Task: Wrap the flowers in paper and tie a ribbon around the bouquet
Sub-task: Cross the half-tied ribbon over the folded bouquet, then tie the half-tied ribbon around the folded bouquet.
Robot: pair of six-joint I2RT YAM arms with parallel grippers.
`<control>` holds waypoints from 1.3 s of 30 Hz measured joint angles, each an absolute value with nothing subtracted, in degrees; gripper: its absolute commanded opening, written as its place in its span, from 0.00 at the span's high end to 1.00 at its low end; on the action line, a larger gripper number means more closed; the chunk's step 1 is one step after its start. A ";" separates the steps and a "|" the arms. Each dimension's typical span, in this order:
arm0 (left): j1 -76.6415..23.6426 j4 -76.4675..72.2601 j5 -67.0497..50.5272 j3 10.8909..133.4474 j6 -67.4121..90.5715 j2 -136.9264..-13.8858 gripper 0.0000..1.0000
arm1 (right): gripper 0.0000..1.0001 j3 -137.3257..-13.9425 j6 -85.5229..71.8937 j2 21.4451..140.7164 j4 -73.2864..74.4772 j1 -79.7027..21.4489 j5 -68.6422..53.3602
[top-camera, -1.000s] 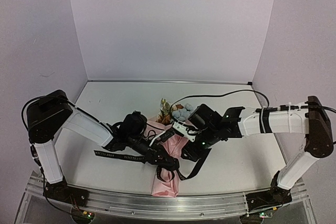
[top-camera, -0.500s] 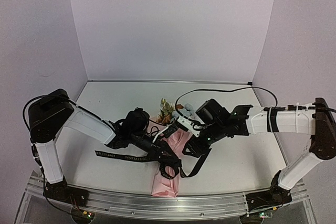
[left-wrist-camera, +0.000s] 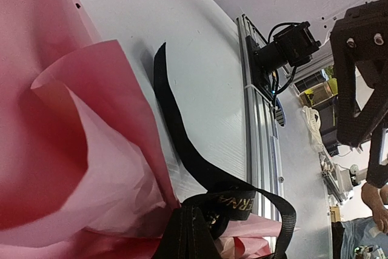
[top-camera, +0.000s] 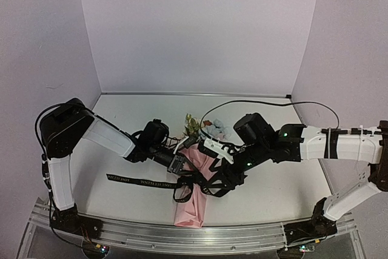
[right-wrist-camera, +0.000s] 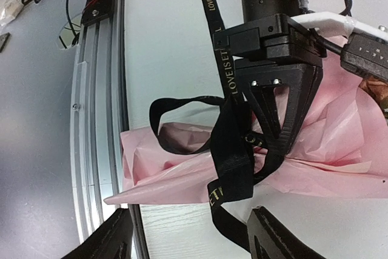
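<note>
Bouquet (top-camera: 193, 205) lies on bench (top-camera: 121, 122). Ribbon (top-camera: 139, 181) loops across the bouquet's middle, tail trailing left. Left end effector (top-camera: 182, 165) clamped on ribbon at bouquet. Right end effector (top-camera: 221, 181) spread apart at bouquet's right side.

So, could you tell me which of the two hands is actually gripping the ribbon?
The left hand: it is pinched shut on the black lettered ribbon above the pink bouquet, whereas the right hand stands wide open.
</note>
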State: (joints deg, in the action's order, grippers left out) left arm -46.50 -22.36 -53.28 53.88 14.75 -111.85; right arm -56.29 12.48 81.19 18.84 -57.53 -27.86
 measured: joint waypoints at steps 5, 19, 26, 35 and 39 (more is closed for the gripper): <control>-47.18 -19.75 -53.72 56.50 14.91 -113.22 1.00 | 0.30 -55.70 14.20 81.19 19.38 -57.22 -32.03; -47.33 -12.98 -57.02 60.70 12.77 -115.01 1.00 | 0.30 -63.11 33.92 88.13 33.88 -60.90 -39.24; -47.74 -9.42 -56.95 62.85 10.32 -115.81 1.00 | 0.32 -69.39 38.97 95.35 35.94 -60.90 -40.07; -47.69 -10.85 -57.03 61.27 10.32 -115.79 1.00 | 0.34 -72.39 40.36 100.25 35.88 -59.74 -41.05; -47.68 -11.67 -57.06 60.20 10.33 -115.42 1.00 | 0.34 -73.14 40.59 101.27 35.84 -59.30 -41.58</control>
